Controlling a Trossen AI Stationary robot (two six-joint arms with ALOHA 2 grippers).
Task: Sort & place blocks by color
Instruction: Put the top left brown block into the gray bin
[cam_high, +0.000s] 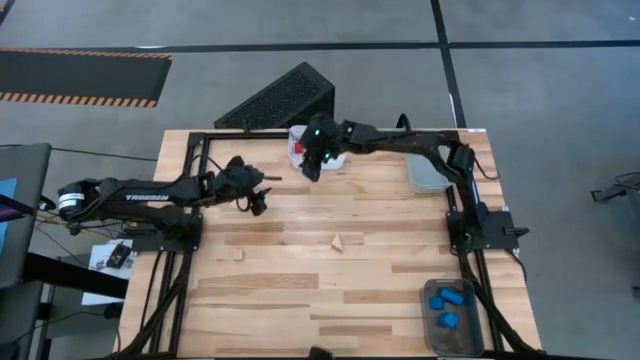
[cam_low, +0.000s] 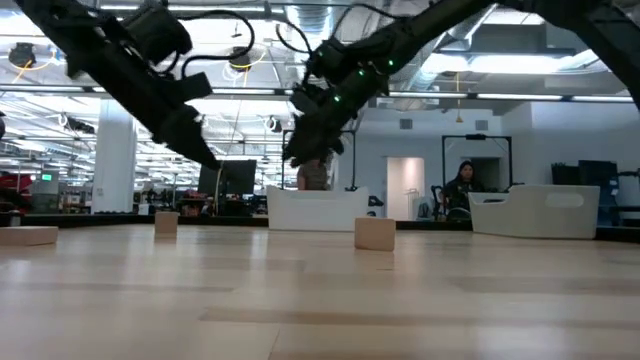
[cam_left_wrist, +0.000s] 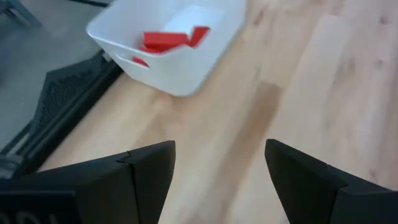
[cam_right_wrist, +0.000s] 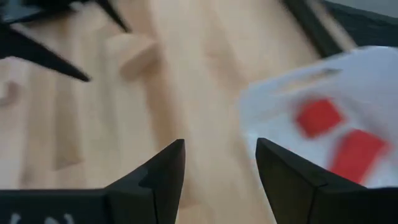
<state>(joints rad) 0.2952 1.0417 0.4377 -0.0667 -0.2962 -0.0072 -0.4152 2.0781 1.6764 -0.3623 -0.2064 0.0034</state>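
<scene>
The white bin (cam_high: 298, 143) at the table's far edge holds red blocks (cam_left_wrist: 166, 40). My right gripper (cam_high: 312, 170) hangs open above the table just near of that bin, with nothing between its fingers (cam_right_wrist: 163, 171). My left gripper (cam_high: 258, 200) is open too, raised over the table's left part and pointing toward the white bin (cam_left_wrist: 186, 68). A pale wood block (cam_high: 338, 241) rests on the table's middle, seen also in the low view (cam_low: 375, 233). Another wood block (cam_high: 237, 253) lies to its left. Blue blocks (cam_high: 447, 298) lie in the grey bin (cam_high: 468, 335).
A clear bin (cam_high: 428, 176) stands at the far right by the right arm's base. A black perforated box (cam_high: 275, 98) leans just beyond the far edge. Black frame rails (cam_high: 190, 190) run along the left and right sides. Bare wood lies across the near half.
</scene>
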